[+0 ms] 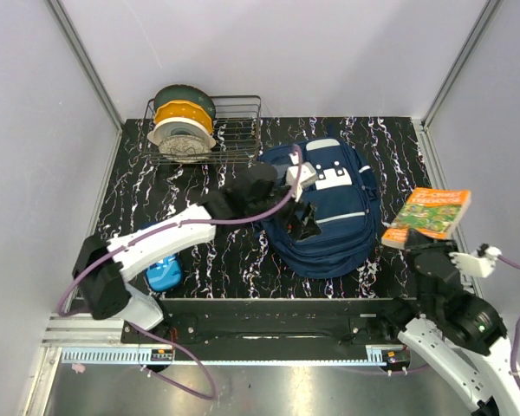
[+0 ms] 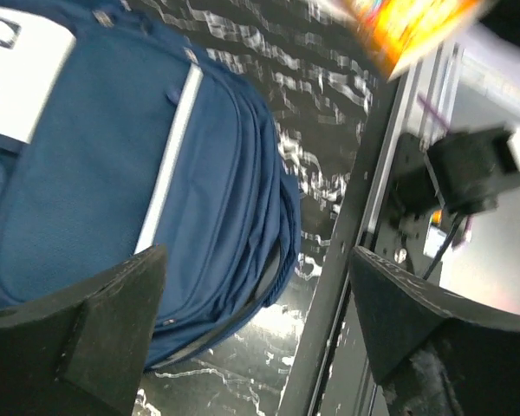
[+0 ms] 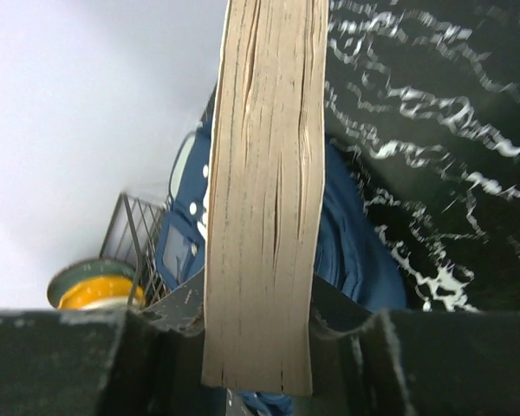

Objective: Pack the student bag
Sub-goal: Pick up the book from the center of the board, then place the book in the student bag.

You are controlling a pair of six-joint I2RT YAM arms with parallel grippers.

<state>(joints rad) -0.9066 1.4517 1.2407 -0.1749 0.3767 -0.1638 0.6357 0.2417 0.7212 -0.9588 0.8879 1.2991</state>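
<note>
The student bag [image 1: 338,221], navy blue with white patches, lies flat in the middle of the table. My left gripper [image 1: 302,221] hovers over its front left part. In the left wrist view the left gripper [image 2: 256,321] stands open with nothing between its fingers, and the bag's stacked zip edges [image 2: 243,217] lie below. My right gripper [image 1: 409,243] is shut on a book [image 1: 433,212] with an orange and green cover, held above the table right of the bag. The right wrist view shows the book's page edge [image 3: 264,173] clamped upright in the right gripper [image 3: 258,338], with the bag [image 3: 355,251] behind it.
A wire rack [image 1: 234,130] at the back left holds plates and bowls. A small blue object [image 1: 165,273] lies by the left arm near the front edge. The metal rail [image 2: 355,260] runs along the table's front. Grey walls close in three sides.
</note>
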